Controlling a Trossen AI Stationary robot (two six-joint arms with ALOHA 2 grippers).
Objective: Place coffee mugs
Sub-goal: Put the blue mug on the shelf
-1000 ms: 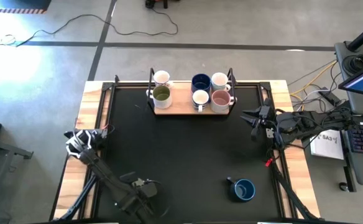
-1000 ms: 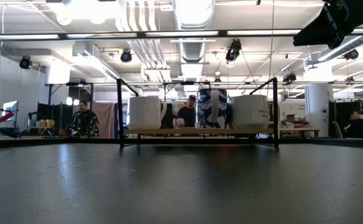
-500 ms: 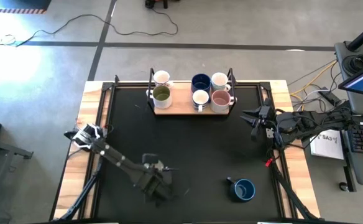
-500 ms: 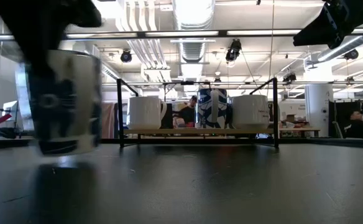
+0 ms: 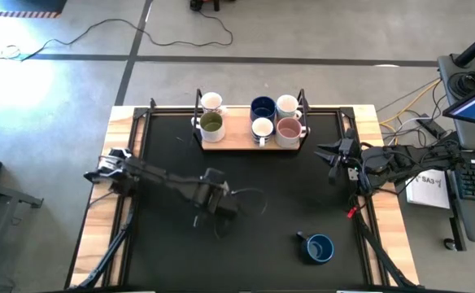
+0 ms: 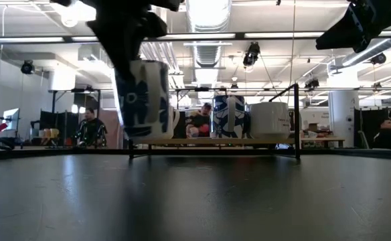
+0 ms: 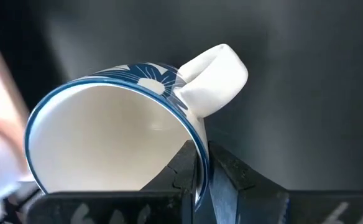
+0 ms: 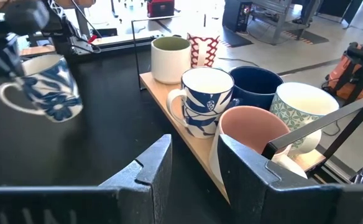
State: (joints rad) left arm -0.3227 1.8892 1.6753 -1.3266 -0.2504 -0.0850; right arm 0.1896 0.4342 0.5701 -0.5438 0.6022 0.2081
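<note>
Left gripper (image 5: 221, 202), over the middle of the black table (image 5: 286, 195): clamped on the rim of a white mug with blue flowers (image 7: 116, 140), one finger inside the wall and one outside beside the white handle; mug carried clear of the table, seen in the low view (image 6: 142, 99) hanging in front of the rack. Wooden tray (image 5: 241, 139) at the far edge of the table, beyond the left gripper and to its right: holds six mugs, namely an olive-green mug (image 5: 211, 124), a white mug with red print (image 5: 212, 102) behind it, a dark blue mug (image 5: 263, 107), a small white and blue mug (image 5: 262, 128), a pink mug (image 5: 289, 129) and a white mug with a green pattern (image 5: 286, 106). Blue mug (image 5: 320, 247): stands alone on the table, nearer the front edge, well apart from the left gripper on its right-hand side. Right gripper (image 8: 194, 158): raised at the right edge of the table, just beside the tray's end, fingers spread apart and holding nothing, the pink mug closest before them
</note>
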